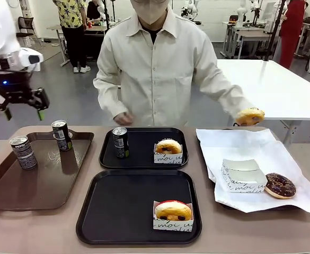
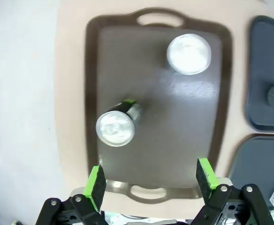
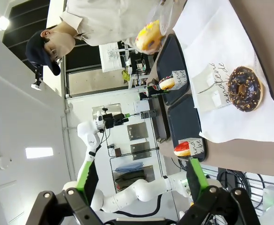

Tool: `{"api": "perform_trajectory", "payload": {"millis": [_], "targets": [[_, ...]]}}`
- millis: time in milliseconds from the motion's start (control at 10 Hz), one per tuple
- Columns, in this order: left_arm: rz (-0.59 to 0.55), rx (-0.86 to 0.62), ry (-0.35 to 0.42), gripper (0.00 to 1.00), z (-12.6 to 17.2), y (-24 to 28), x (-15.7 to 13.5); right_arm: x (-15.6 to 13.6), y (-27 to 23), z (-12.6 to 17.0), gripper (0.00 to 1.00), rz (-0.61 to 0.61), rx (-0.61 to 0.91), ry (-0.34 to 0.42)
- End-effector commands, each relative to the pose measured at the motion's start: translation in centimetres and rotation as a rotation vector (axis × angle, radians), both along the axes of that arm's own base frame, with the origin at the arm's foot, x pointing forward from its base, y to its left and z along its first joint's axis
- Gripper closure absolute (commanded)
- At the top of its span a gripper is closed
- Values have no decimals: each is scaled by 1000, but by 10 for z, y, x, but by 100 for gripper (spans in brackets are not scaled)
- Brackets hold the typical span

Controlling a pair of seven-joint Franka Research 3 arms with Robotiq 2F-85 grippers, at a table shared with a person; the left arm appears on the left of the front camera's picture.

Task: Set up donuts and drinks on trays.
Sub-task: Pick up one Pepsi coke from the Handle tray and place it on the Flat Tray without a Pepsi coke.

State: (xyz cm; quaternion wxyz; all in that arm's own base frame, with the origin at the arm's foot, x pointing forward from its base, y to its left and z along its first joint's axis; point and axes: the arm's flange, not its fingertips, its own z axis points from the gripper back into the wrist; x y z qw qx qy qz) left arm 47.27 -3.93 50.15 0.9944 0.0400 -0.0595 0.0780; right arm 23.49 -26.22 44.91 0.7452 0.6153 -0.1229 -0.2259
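Observation:
My left gripper [image 1: 22, 104] hangs open above the long brown tray [image 1: 17, 185], fingers wide apart [image 2: 151, 177]. Two dark drink cans [image 1: 23, 152] [image 1: 62, 135] stand on that tray, their silver tops [image 2: 115, 127] [image 2: 188, 54] below my fingers. The far black tray [image 1: 144, 159] holds a third can [image 1: 120, 142] and a sleeved yellow-iced donut [image 1: 168, 150]. A sleeved red-iced donut [image 1: 173, 214] sits on the near black tray [image 1: 117, 206]. The person's hand holds another yellow donut [image 1: 250, 115]. My right gripper [image 3: 141, 176] is open, holding nothing.
A white-paper-lined tray [image 1: 223, 140] at the right carries a bare chocolate donut [image 1: 280, 185] and empty printed sleeves [image 1: 242, 174]. The person stands at the far edge, the other hand [image 1: 124, 118] low near the far black tray. Bare tabletop [image 1: 33, 227] runs along the front.

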Motion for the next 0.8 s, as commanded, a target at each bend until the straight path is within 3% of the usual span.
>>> {"api": "perform_trajectory", "payload": {"millis": [0, 100, 200, 700], "targets": [[42, 27, -15, 0, -2, 6, 9, 0, 0, 0, 0, 3, 7, -2], [78, 65, -30, 0, -3, -3, 10, 0, 0, 0, 0, 3, 7, -2], [18, 10, 8, 0, -5, 11, 0, 0, 0, 0, 0, 3, 7, -2], [18, 10, 8, 0, -5, 11, 0, 0, 0, 0, 0, 3, 7, -2]]}}
